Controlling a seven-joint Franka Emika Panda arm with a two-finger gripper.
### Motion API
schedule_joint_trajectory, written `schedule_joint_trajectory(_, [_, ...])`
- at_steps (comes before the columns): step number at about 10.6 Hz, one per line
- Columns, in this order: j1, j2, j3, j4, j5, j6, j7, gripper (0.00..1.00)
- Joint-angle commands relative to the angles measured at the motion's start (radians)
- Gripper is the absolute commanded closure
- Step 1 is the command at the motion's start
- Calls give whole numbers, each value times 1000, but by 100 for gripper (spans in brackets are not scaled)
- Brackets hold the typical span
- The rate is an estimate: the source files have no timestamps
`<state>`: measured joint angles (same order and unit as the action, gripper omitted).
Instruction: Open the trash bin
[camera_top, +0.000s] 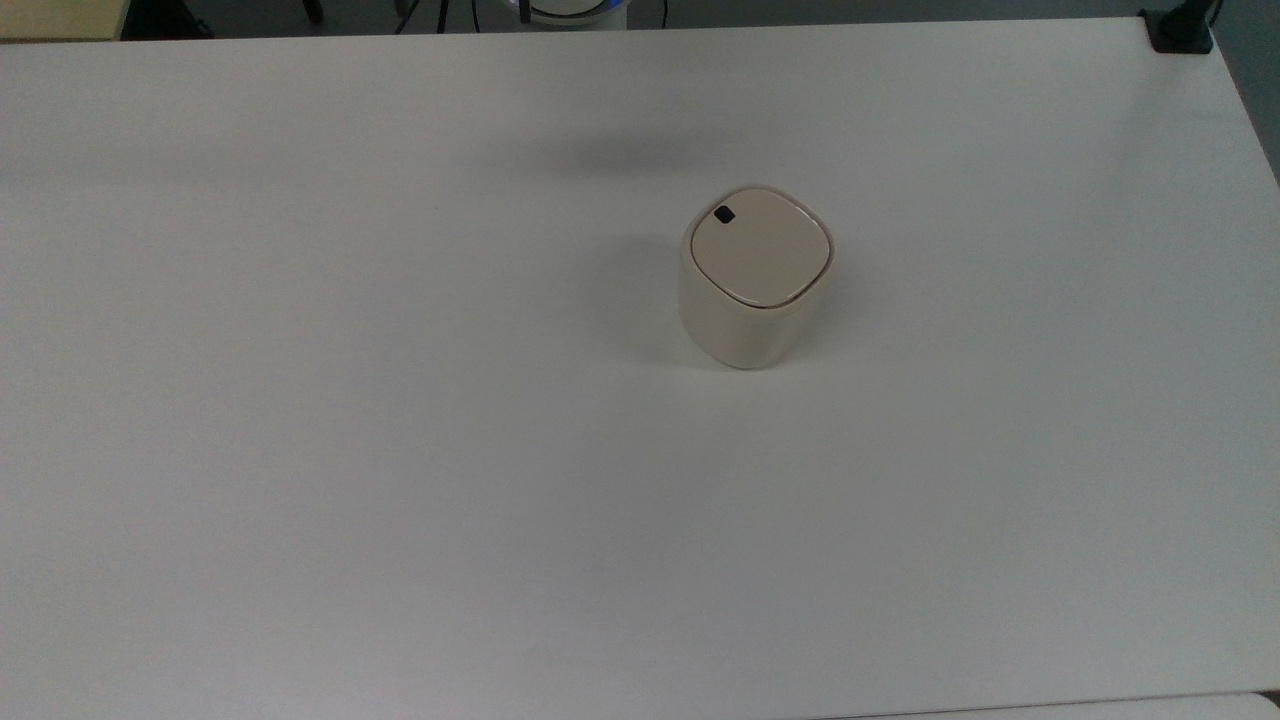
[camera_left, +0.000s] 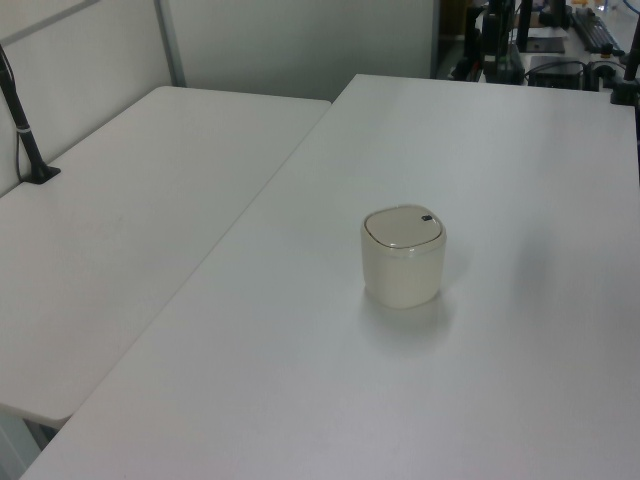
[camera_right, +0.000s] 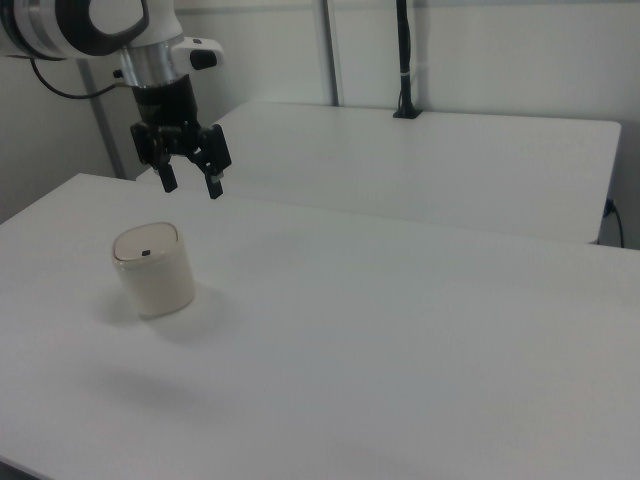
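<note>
While lid shut, one trash bin (camera_top: 752, 280), one gripper (camera_right: 190, 184) spread above.

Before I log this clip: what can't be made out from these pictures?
- Inside of the trash bin: hidden in all three views by its closed lid.
- Lid hinge: too small to place in the left view or the right view.
- The black mark: too small to tell button from label.
- Arm above the end effector: cut off by the right view's top-left edge.
</note>
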<state>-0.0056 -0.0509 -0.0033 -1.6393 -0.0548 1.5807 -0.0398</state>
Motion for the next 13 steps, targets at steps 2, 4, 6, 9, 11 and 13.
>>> schedule_joint_trajectory(2, [12, -18, -18, -7, -2, -18, -81, 60])
schedule_joint_trajectory(4, [13, -17, -18, -7, -2, -16, -83, 76])
schedule_joint_trajectory(6, [16, -14, -17, -7, -2, -14, -83, 88])
schedule_joint_trajectory(9, [16, -12, -15, -7, -2, -14, -83, 89])
schedule_joint_trajectory(11, [16, -7, -12, -7, 0, -5, -84, 89])
schedule_joint_trajectory(13, [16, -4, -9, -7, 1, -4, -101, 90])
